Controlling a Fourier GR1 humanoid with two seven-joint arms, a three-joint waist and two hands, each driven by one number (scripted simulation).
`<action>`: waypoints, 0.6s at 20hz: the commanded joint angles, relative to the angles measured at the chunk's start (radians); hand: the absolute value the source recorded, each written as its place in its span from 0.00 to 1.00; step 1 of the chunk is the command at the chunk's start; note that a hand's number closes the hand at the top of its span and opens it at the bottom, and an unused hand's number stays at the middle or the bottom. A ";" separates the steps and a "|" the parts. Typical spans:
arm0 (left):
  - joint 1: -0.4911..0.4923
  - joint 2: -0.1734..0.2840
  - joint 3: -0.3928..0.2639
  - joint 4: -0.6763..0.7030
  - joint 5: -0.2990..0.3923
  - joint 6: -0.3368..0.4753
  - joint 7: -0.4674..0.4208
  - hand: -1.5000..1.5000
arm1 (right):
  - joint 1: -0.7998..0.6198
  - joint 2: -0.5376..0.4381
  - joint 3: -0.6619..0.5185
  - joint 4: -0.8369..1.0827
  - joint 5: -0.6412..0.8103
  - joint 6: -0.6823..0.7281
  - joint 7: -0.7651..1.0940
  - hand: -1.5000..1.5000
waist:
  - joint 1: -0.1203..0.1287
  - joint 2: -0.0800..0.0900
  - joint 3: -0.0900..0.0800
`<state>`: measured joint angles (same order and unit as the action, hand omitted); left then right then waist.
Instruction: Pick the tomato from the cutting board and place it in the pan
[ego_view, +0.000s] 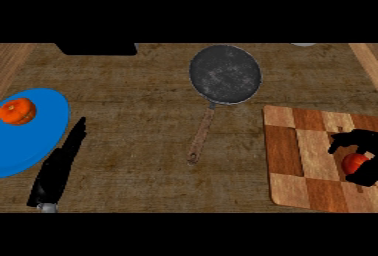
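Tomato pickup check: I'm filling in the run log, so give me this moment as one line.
phase: grasp | right hand: curled round tomato on cutting board | left hand: open, resting | pan: empty

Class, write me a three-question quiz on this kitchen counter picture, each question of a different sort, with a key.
1. True or false: the tomato lies in the pan.
2. Which robot hand curls round the tomato: A) left B) right?
3. Fill in: the orange fruit sits on the blue ____.

Key: 1 false, it is over the cutting board; 2 B, the right robot hand, while the left robot hand holds nothing; 3 plate.
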<state>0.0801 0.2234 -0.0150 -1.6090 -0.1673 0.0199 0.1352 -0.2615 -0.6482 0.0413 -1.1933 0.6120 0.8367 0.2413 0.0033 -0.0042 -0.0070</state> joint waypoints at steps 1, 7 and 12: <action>0.019 -0.005 0.010 -0.018 -0.008 -0.002 0.013 0.50 | 0.069 0.042 -0.022 -0.018 -0.014 -0.011 -0.026 1.00 | -0.003 0.003 0.007; 0.003 -0.032 -0.008 -0.042 -0.024 0.000 0.034 0.50 | 0.042 0.101 -0.080 -0.010 -0.028 -0.023 0.043 1.00 | -0.002 0.003 0.007; -0.017 -0.022 -0.008 -0.003 -0.020 -0.018 0.018 0.50 | -0.125 0.208 -0.175 0.110 0.046 -0.251 0.311 1.00 | 0.015 0.006 0.007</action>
<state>0.0561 0.2051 -0.0096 -1.5917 -0.1867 0.0135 0.1328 -0.3121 -0.5311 -0.0868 -1.1393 0.6328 0.7018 0.4085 0.0061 -0.0064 -0.0125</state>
